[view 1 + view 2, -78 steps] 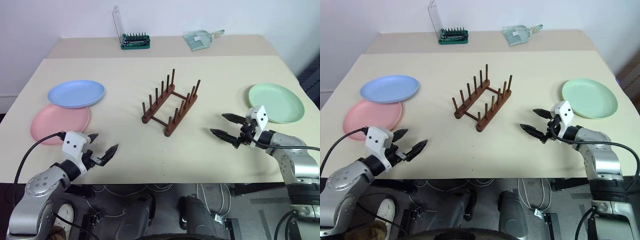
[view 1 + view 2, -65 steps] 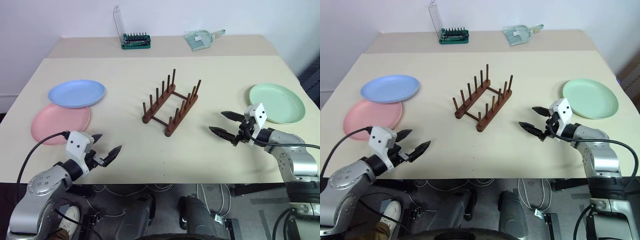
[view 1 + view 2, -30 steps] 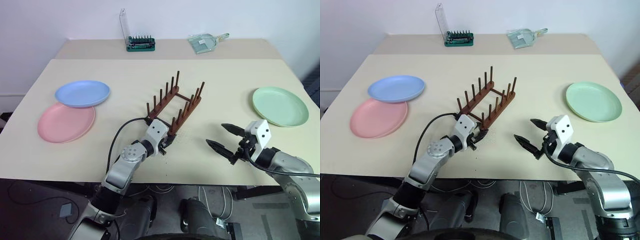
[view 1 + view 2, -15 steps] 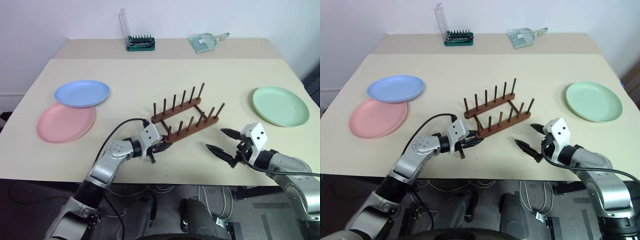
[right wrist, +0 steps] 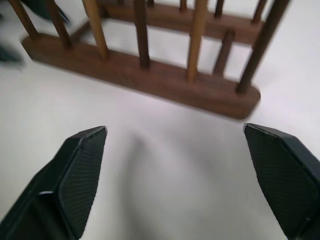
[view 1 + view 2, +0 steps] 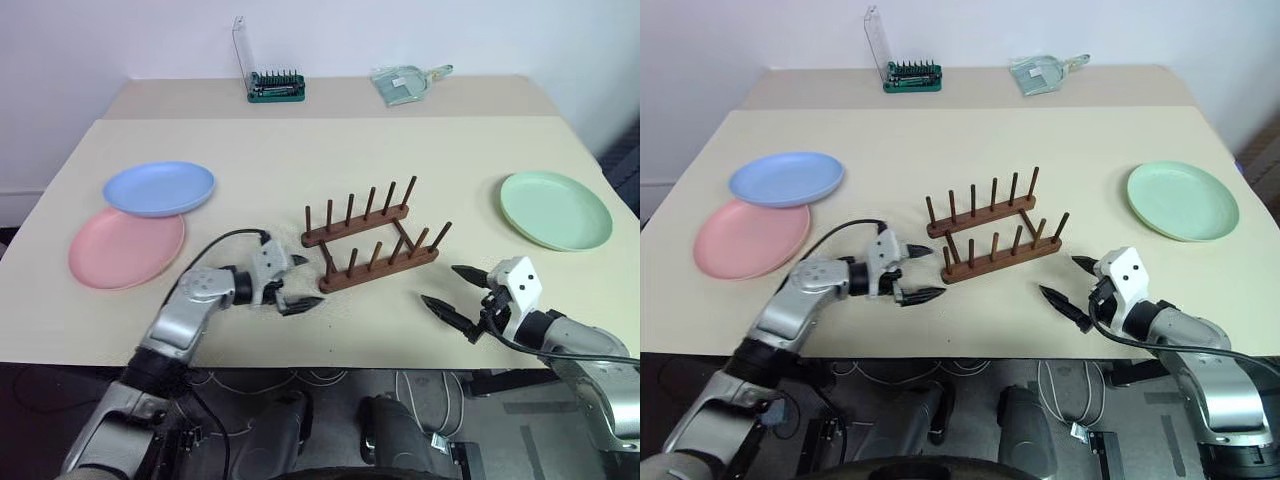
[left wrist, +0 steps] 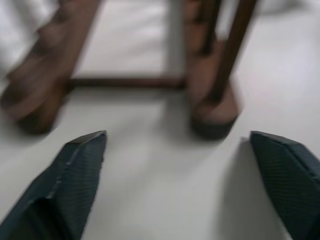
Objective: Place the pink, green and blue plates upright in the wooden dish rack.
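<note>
The wooden dish rack (image 6: pixel 370 241) stands mid-table, its two rails running left to right. My left gripper (image 6: pixel 300 284) is open just off the rack's left end, holding nothing; the left wrist view shows the rack's end (image 7: pixel 212 107) apart from the fingers (image 7: pixel 75 175). My right gripper (image 6: pixel 441 284) hangs open in front of the rack's right end, empty. Far left lies the pink plate (image 6: pixel 125 248), its far edge overlapped by the blue plate (image 6: pixel 158 188). The green plate (image 6: pixel 555 209) lies flat at the right.
A green-based tool case with a raised clear lid (image 6: pixel 275 86) and a clear dustpan (image 6: pixel 405 80) sit on the back table. Bare tabletop (image 6: pixel 250 140) stretches between the rack and the plates. The front edge runs just under both grippers.
My left gripper closed on the rack's near end and swung the rack round to lie across the table. It has now let go, opened and drawn back to the left.
</note>
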### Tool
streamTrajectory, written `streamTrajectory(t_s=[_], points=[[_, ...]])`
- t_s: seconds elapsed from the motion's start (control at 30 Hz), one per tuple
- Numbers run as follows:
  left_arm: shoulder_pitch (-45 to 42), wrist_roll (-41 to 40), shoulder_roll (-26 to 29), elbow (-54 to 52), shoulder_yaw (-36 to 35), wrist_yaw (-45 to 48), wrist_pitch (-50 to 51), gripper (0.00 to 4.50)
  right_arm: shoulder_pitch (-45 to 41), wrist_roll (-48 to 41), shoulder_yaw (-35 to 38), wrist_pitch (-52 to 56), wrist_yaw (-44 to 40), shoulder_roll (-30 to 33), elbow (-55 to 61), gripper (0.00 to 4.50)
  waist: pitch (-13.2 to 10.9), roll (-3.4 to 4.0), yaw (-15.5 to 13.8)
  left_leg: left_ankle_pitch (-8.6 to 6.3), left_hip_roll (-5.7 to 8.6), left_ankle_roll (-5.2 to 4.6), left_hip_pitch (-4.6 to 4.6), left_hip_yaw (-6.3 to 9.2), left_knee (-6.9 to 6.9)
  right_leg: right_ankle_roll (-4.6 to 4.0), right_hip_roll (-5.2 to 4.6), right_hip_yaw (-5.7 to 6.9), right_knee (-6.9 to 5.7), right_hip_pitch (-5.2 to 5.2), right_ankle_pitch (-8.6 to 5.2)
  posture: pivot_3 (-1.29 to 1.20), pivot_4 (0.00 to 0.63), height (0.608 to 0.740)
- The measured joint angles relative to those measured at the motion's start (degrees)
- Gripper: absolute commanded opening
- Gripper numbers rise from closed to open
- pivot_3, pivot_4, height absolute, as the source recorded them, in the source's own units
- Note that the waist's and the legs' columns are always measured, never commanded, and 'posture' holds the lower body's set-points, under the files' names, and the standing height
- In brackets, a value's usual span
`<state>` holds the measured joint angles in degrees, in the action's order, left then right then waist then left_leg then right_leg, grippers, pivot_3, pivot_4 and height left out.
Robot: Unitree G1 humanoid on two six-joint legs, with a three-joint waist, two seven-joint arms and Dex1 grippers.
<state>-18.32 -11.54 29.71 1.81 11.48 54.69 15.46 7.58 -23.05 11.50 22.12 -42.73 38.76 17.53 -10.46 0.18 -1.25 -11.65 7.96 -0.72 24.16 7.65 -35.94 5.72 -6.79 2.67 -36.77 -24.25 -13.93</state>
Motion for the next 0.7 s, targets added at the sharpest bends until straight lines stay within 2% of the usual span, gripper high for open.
streamTrajectory(t_s=[0.1, 0.2, 0.23, 0.33, 0.47, 0.7], points=[[5.03, -2.51, 3.13, -6.33, -2.48, 0.14, 4.17, 1.97, -0.82, 1.54, -1.15, -0.83, -0.65, 0.04, -2.04, 1.67, 0.01, 0.02, 0.57, -0.01, 0.01, 0.01, -0.01, 0.0, 0.04, -0.01, -0.01, -0.03, 0.03, 0.0, 0.0, 0.0, 0.15, 0.74], [8.51, -5.29, 3.77, -11.64, -2.74, 0.59, 8.76, 0.41, -1.68, 2.64, -2.37, -1.54, -1.36, 0.04, -3.53, 0.06, 0.01, 0.03, 0.5, -0.04, 0.01, 0.06, -0.01, -0.01, 0.0, -0.11, 0.0, -0.05, 0.02, 0.01, -0.06, 0.0, 0.15, 0.74], [9.36, -6.12, 3.7, -13.08, -2.39, 0.71, 10.39, 0.03, -2.12, 3.14, -2.73, -1.86, -1.56, 0.04, -4.22, 0.0, 0.01, 0.03, 0.43, -0.04, 0.01, 0.06, 0.0, -0.01, -0.02, -0.18, -0.01, -0.05, 0.02, 0.03, -0.1, 0.0, 0.15, 0.74], [9.01, -6.53, 2.58, -15.56, -0.02, -0.01, 13.54, 0.03, -3.62, 4.93, -4.09, -2.9, -1.56, 0.07, -6.08, 0.0, 0.01, 0.02, 0.26, -0.04, 0.02, 0.07, 0.0, -0.01, -0.07, -0.19, -0.02, -0.05, 0.02, 0.08, -0.11, 0.0, 0.15, 0.74], [5.86, -4.07, -2.39, -15.31, 5.51, -2.91, 15.03, 0.03, -5.93, 7.04, -5.22, -4.48, -1.61, 0.07, -8.41, 0.0, 0.01, 0.0, 0.38, -0.04, 0.04, 0.06, 0.0, -0.01, -0.07, -0.13, -0.02, -0.05, 0.06, 0.1, -0.08, 0.0, 0.15, 0.74], [4.13, -0.41, -5.83, -12.04, 7.1, -9.24, 11.9, 0.03, -10.87, 12.07, -8.82, -7.6, 0.37, -0.97, -12.52, 0.0, 0.01, -0.03, 0.66, -0.06, 0.0, 0.09, -0.58, -0.01, -0.04, -0.22, 0.0, -0.05, 0.06, 0.64, -0.1, 0.0, 0.15, 0.74]])
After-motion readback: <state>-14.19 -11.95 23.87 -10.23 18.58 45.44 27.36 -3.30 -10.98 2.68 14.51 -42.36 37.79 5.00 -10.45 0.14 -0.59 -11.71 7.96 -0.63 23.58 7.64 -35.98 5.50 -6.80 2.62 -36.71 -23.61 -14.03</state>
